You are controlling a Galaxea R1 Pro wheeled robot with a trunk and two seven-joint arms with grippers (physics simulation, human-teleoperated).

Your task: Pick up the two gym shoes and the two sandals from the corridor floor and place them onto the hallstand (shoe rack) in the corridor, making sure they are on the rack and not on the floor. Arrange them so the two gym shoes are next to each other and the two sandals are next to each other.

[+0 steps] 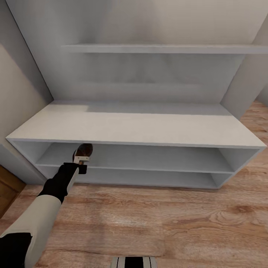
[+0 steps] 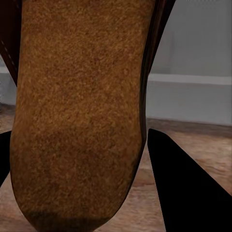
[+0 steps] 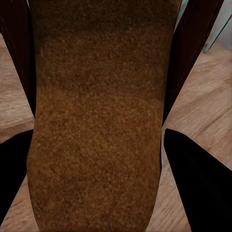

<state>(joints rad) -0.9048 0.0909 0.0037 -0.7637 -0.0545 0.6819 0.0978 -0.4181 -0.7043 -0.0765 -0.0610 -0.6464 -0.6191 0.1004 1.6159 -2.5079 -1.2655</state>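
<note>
My left gripper [image 1: 82, 159] is shut on a dark-brown sandal [image 1: 85, 150], holding it at the front edge of the hallstand [image 1: 149, 126], just below its top board at the left. In the left wrist view the tan footbed of this sandal [image 2: 77, 111] sits between the black fingers [image 2: 188, 193], with the rack's shelf edge and the corridor floor [image 2: 193, 133] behind it. My right gripper [image 3: 96, 140] is shut on the other sandal [image 3: 96, 111], its fingers [image 3: 198, 183] on either side, above wood flooring. The gym shoes are out of view.
The hallstand's two low open shelves [image 1: 156, 158] run across the view, and a wall shelf [image 1: 160, 48] hangs above the top board. Wood plank corridor floor [image 1: 156, 216] lies in front. A grey wall [image 1: 18, 93] stands at the left, with a brown wooden piece [image 1: 7, 190] below it.
</note>
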